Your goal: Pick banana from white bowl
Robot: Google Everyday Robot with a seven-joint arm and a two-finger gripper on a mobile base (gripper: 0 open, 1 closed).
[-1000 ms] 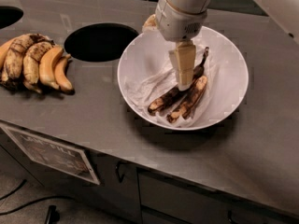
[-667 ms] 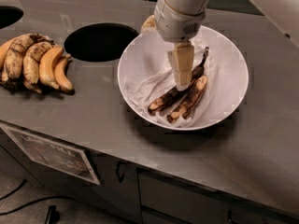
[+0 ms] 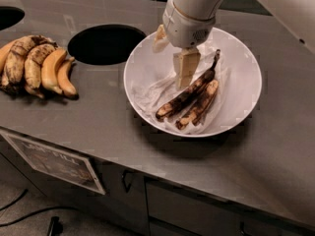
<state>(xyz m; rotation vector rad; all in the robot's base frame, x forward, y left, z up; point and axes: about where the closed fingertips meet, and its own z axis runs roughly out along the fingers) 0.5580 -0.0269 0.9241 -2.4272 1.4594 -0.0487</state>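
Grey counter (image 3: pixel 98 127) bears the white bowl (image 3: pixel 247 75), where the hand (image 3: pixel 183 80) (grip impossible to tell) seemingly touches the banana (image 3: pixel 177 104).

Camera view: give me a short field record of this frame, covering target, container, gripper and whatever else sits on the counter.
target: banana, nearly all black-brown, lying in the bowl, long stem toward the far rim
container: white bowl with crinkled liner, on the counter
gripper: gripper down inside the bowl, beside the banana's middle; contact cannot be told
neighbour: shorter banana with pale patches, alongside the target
elsewhere: bunch of bananas at the counter's left; round opening between bunch and bowl
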